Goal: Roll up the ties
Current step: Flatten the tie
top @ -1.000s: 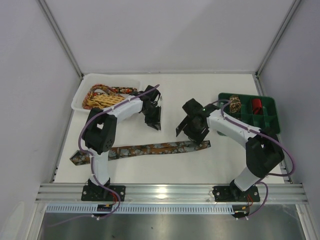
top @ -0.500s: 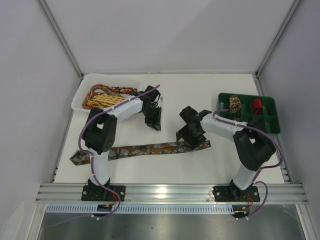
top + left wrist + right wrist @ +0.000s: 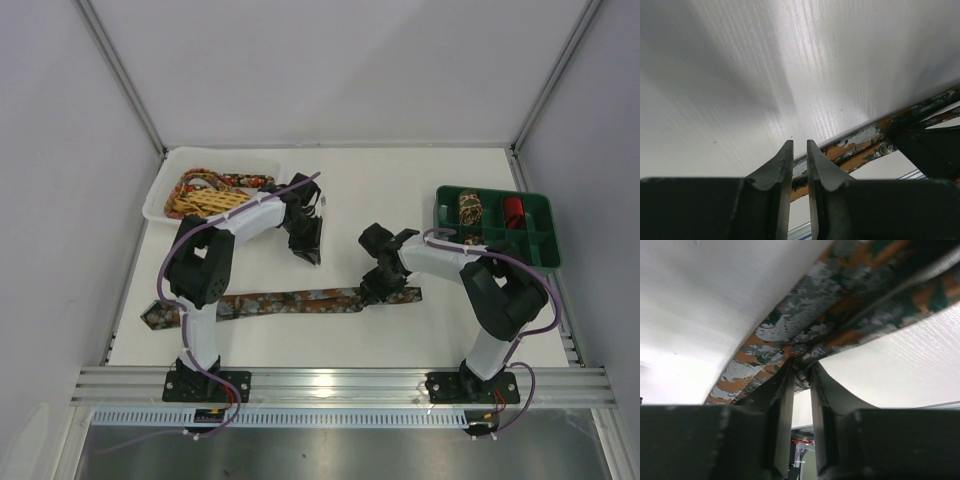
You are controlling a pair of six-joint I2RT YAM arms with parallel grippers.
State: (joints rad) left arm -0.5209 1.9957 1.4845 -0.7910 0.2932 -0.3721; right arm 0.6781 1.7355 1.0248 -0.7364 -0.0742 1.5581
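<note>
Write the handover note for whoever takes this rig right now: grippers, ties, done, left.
Left gripper: nearly shut on nothing, hanging above the table.
Right gripper: pinching the right end of the mottled tie, which lies flat along the near side.
Done: at least three rolled ties sit in the green tray.
Left: roll the mottled tie; more ties wait in the white bin.

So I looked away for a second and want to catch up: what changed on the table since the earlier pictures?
The right tool came down toward the near side onto the right end of the mottled tie and closed on its edge. The left tool, the tie's lie on the table, the white bin and the green tray stayed as they were.
</note>
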